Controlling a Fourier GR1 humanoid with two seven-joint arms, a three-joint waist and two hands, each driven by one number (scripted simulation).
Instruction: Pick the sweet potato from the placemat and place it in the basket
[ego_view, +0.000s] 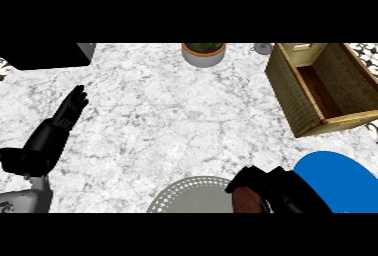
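I see right hand (277, 192) at lower edge, fingers curled round reddish-brown sweet potato (248, 202). Potato at right rim of round grey dotted placemat (184, 196), beside blue round plate (336, 182); can't tell if lifted. Rectangular woven wicker basket (286, 85) well apart, upper right. Left hand (52, 135) rests at left, fingers straight.

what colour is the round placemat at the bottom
The round placemat is grey with a pale dotted rim, clearest in head view.

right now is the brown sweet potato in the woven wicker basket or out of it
Out. The brown sweet potato sits in the curled black right hand by the round grey placemat, apart from the woven wicker basket.
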